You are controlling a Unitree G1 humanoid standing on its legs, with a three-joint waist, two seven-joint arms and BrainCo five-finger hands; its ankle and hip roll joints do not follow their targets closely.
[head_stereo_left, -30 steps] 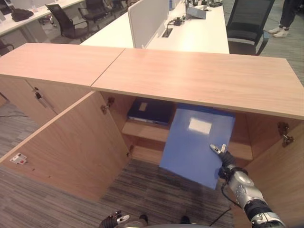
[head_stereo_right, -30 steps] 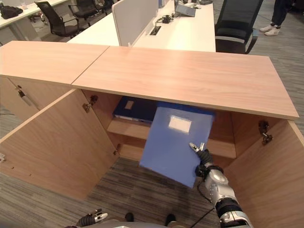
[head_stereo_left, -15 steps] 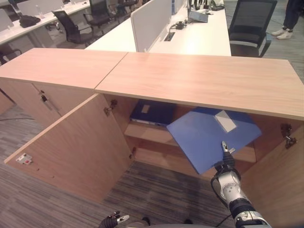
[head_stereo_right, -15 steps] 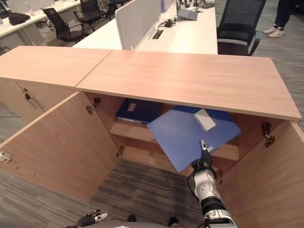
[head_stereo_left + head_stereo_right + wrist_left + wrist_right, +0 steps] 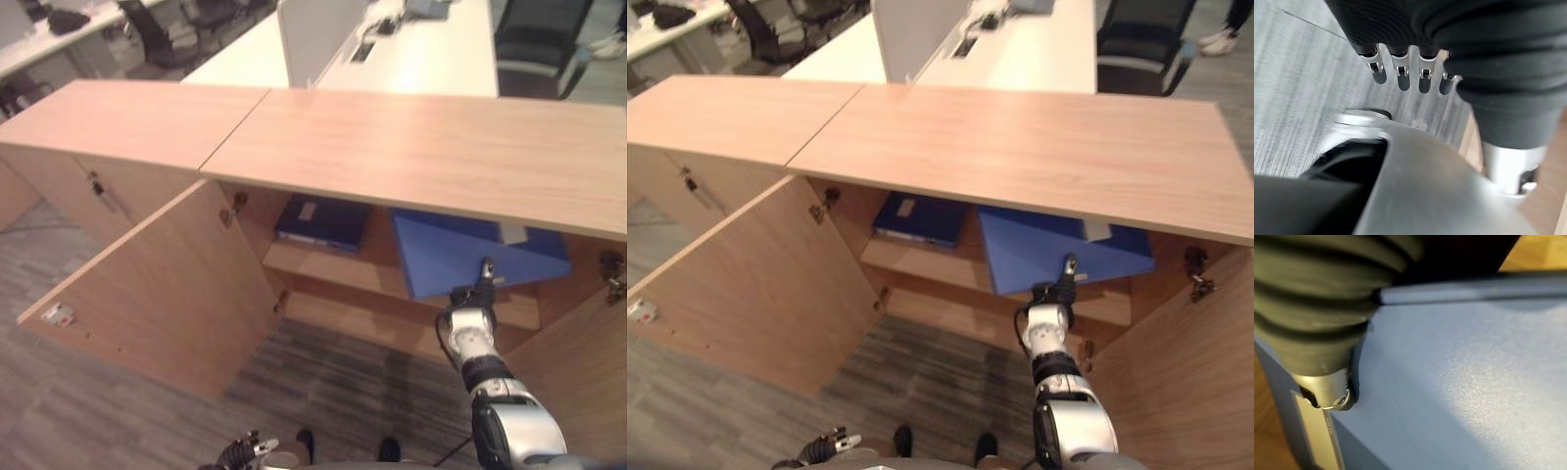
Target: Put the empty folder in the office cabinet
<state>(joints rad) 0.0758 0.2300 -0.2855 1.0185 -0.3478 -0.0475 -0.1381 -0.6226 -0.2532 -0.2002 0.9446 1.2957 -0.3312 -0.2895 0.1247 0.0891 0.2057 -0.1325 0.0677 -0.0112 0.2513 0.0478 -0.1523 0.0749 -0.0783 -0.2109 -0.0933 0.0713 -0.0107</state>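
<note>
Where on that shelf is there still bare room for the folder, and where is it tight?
The shelf is bare between the dark binder and the folder, and along its front edge. The folder, held by the right hand, already lies over the right half. It is tight above, under the cabinet top. The left hand hangs idle over the floor.

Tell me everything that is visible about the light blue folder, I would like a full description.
The light blue folder is a flat, matte, plastic-looking box file with a pale label near its far edge. It lies nearly flat, partly inside the open cabinet on the shelf, to the right of a darker blue folder, its near part jutting out. The right robot hand is against its near edge.
</note>
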